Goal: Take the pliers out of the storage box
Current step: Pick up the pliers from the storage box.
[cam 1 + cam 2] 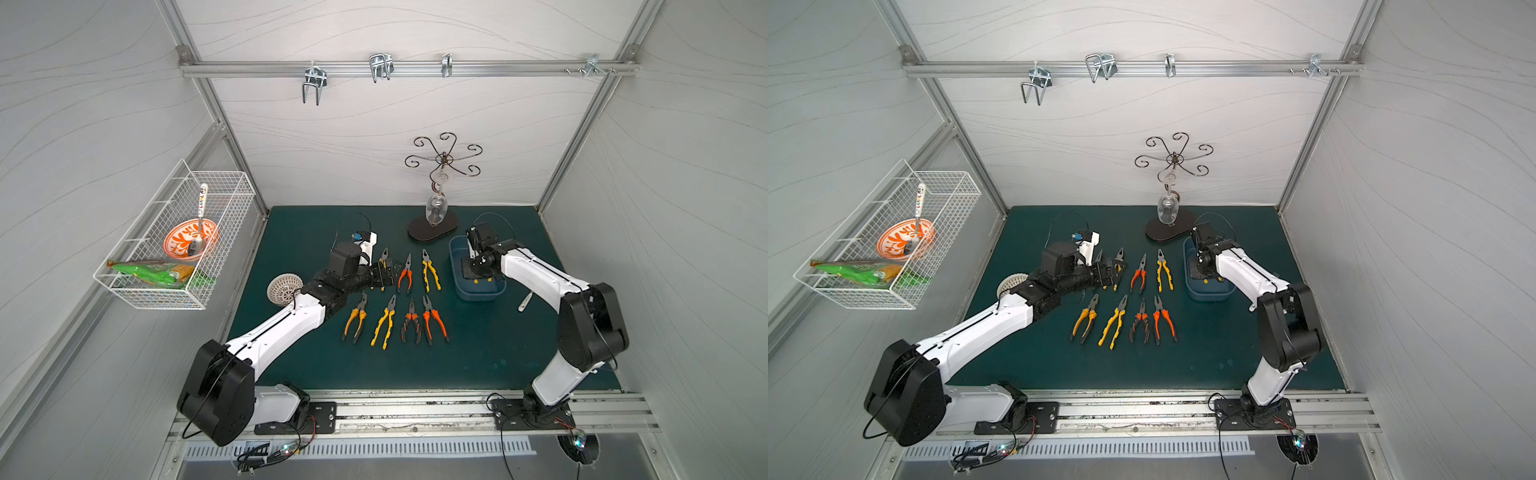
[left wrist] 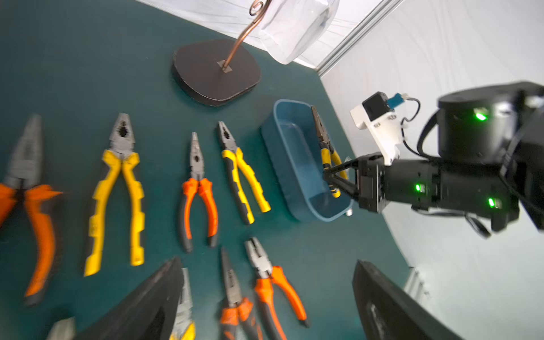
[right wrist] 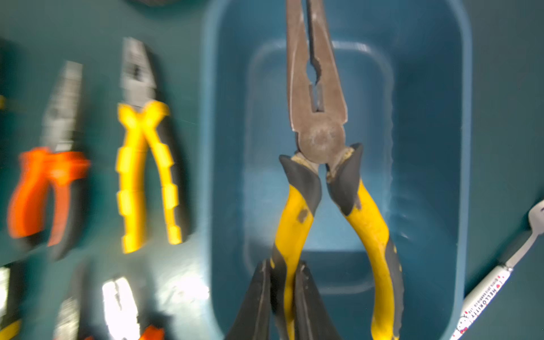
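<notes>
You are near the end of the task, as I judge it. Most of the pliers [image 1: 384, 322] lie in two rows on the green mat [image 1: 498, 353], outside the storage box [image 3: 435, 132]. I count eight of them, though the left arm covers some in part. Inside the box I see only one long-nosed pair [image 3: 321, 138] with yellow and black handles, and nothing else shows on the blue floor. Your right gripper [image 3: 282, 273] is clenched on one handle of this pair, near the handle's end, and the other handle is free. I cannot tell if the pair is lifted off the floor of the box. What is left for you is to carry it out and lay it by the others. Your left gripper [image 1: 384, 275] stands wide apart, holds nothing, and hovers over the far row of pliers.
</notes>
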{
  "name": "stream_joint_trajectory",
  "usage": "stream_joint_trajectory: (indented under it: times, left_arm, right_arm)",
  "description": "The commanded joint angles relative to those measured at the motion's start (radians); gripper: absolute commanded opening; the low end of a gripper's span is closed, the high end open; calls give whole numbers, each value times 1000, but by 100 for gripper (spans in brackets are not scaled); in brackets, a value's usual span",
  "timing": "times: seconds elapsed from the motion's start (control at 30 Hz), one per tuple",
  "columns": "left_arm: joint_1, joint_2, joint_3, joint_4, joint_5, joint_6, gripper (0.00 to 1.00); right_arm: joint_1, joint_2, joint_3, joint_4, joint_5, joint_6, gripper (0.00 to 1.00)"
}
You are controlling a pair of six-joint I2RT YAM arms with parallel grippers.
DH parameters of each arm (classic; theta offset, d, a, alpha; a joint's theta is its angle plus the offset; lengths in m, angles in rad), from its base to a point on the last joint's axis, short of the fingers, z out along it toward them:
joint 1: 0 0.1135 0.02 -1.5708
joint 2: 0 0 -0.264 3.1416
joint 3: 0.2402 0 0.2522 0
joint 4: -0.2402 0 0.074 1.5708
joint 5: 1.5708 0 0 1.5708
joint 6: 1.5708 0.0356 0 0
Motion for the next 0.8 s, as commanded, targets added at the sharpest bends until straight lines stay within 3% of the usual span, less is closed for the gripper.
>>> stream_joint_trajectory:
  times: [0.0,0.23,0.5,0.77]
  left_arm:
    - [-2,73,67,201,66,-101,93]
    - [-43,220,152,382,66,-177,87]
    - [-115,366,297,408,-35,-238,64]
    - [-153,491,425,383,-62,-269,51]
  right_arm:
    - [23,-84,-7,50,-22,-27,0]
    - [42,-189,-28,77,-178,-40,0]
    - [68,-251,-56,145,-360,-2,0]
    - [89,-256,-50,173,-372,-13,0]
